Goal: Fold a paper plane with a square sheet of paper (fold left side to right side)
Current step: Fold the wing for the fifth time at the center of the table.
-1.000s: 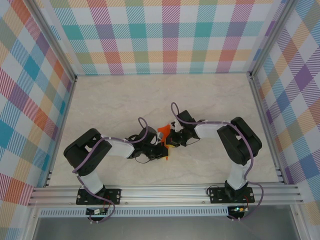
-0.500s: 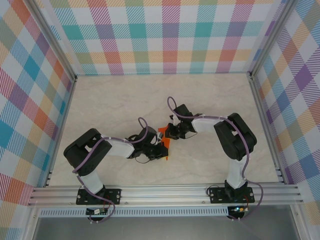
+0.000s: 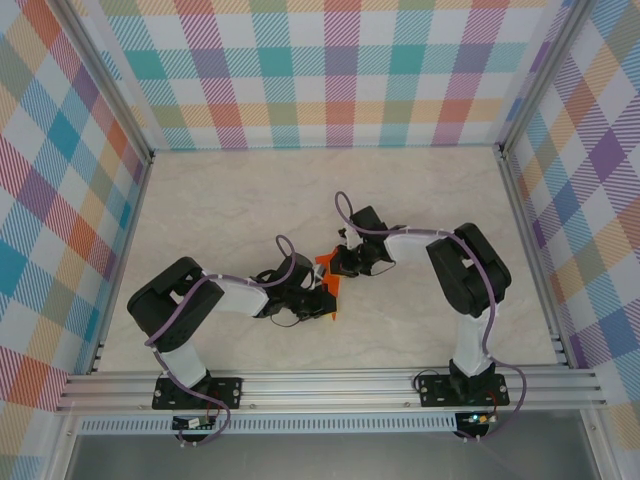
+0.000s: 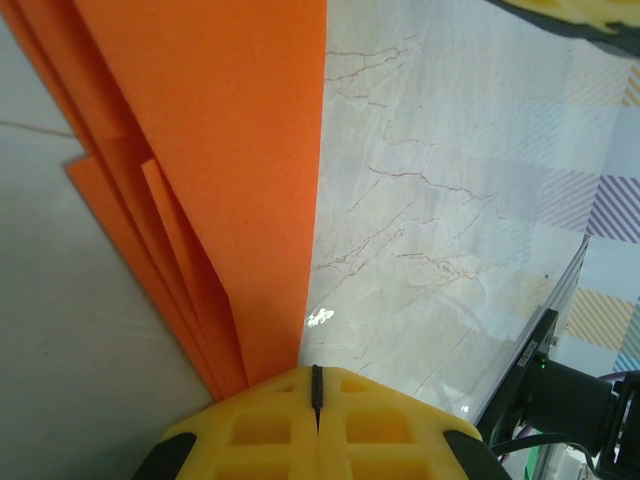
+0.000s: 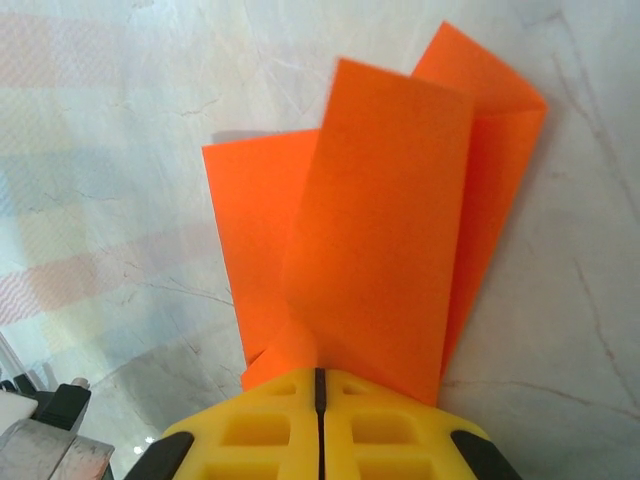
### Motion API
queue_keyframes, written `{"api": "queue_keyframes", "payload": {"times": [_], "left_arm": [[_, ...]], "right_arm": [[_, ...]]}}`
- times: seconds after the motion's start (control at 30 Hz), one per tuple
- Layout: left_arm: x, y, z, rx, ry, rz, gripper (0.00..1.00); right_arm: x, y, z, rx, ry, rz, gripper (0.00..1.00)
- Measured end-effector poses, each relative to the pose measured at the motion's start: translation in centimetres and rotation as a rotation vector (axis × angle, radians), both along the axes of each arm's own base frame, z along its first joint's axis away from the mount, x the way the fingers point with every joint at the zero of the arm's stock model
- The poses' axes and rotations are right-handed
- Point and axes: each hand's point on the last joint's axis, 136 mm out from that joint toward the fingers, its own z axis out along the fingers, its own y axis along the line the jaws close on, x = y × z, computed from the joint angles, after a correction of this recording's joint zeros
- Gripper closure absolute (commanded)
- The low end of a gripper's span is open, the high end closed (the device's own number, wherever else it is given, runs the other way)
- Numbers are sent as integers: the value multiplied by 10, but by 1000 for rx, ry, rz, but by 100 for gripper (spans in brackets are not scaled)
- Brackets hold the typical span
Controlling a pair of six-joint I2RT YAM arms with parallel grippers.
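Note:
The square sheet of paper (image 3: pixel 326 263) is bright orange and partly folded, lying mid-table between the two grippers. My right gripper (image 3: pixel 339 268) is shut on it: in the right wrist view the paper (image 5: pixel 380 250) rises from the seam of the closed yellow jaws (image 5: pixel 320 382), with several flaps fanned out. My left gripper (image 3: pixel 329 300) is shut. In the left wrist view the layered paper (image 4: pixel 230 150) ends against the tip of the left-hand finger (image 4: pixel 250 420), just beside the closed seam (image 4: pixel 316 386), and is not between the jaws.
The marble-patterned tabletop (image 3: pixel 230 200) is bounded by plaid walls and an aluminium frame rail (image 3: pixel 330 385) at the near edge. Both arms reach in toward the middle, their elbows out to the sides.
My right gripper has moved toward the far wall with the paper flap. The left arm has stayed still.

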Motion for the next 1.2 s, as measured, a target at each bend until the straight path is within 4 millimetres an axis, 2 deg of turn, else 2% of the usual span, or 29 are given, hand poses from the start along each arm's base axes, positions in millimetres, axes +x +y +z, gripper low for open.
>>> {"api": "queue_keyframes", "payload": {"times": [0.27,0.47,0.67,0.87,1.2], "left_arm": [[0,0,0,-6,0,7,100],[0,0,0,-6,0,8,100],[1,1,0,-9,-8,11,100],[1,2,0,-7,-12,15,100],[1,3,0,-4,-17,21,100]], "right_arm": [[19,-6,1,11,-24,-14,93],[44,-12,2,5,-63,-44,93],[55,-12,2,14,-64,-44,93],[75,-16,2,9,-92,-67,93],[77,-16,2,23,-73,-65,93]]}}
